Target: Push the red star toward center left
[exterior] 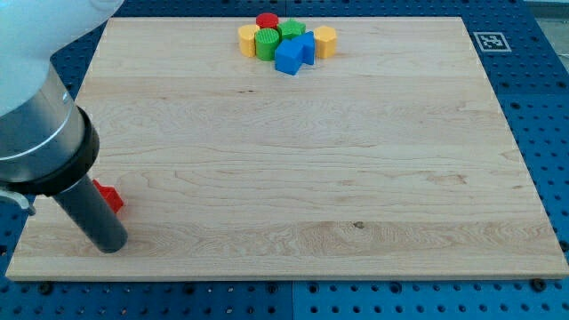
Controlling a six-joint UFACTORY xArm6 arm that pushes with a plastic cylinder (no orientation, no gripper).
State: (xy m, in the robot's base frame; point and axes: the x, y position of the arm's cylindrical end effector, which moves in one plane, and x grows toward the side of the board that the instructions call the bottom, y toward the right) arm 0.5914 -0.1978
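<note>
The red star (110,197) lies near the board's left edge, low in the view, and is mostly hidden behind my rod. Only its right part shows. My tip (110,244) rests on the board just below the star, close to the lower left corner. Whether the rod touches the star cannot be told.
A tight cluster sits at the view's top centre: a red cylinder (267,20), a yellow block (248,39), a green cylinder (266,44), a green block (291,31), two blue blocks (288,58), and a yellow hexagon (325,42). A fiducial tag (488,41) lies beyond the board's top right corner.
</note>
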